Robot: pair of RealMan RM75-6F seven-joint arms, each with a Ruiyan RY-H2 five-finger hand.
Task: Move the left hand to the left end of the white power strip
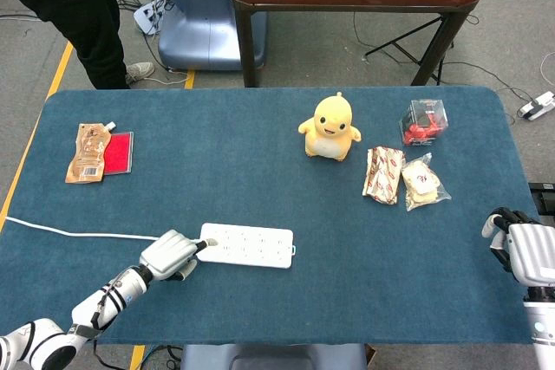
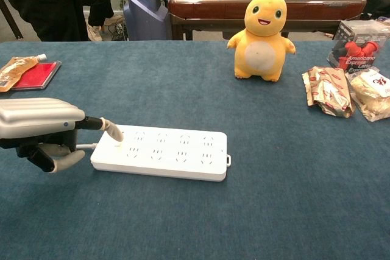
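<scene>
Flat white plastic power strip [image 2: 161, 153] lies lengthwise left-to-right on the blue cloth surface [image 2: 256, 211]. Left hand [image 2: 38, 130] at its left end, empty, fingers [image 2: 113, 131] spread, one tip touching the strip's top. Right hand [image 1: 525, 249] well apart, fingers curled, empty.

Blue table [image 1: 260, 153], power strip [image 1: 247, 245], plush [image 1: 330, 127], snack packets [image 1: 384, 174]
</scene>
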